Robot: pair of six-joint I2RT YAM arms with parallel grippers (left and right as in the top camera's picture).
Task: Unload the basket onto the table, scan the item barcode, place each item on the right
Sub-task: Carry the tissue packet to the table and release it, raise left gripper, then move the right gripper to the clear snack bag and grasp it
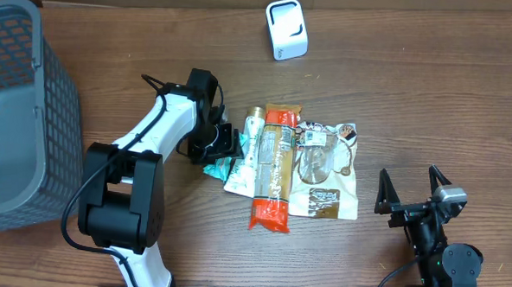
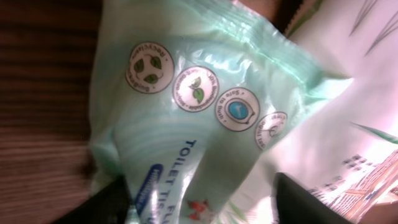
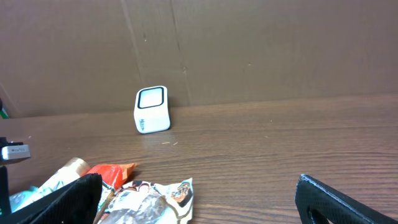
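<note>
Two risks: left gripper (image 2: 198,194), jaws spread over the green tissue pack (image 2: 186,118) lying against the pouch pile (image 1: 324,174) mid-table, may pinch loose film or drag neighbours; right gripper (image 1: 408,176) idles unclenched, well apart.

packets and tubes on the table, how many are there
4, lying side by side mid-table: a teal tissue pack at the left gripper, a white tube next to it, a long orange packet, and a brown-and-white bag rightmost. More could be hidden underneath.
</note>
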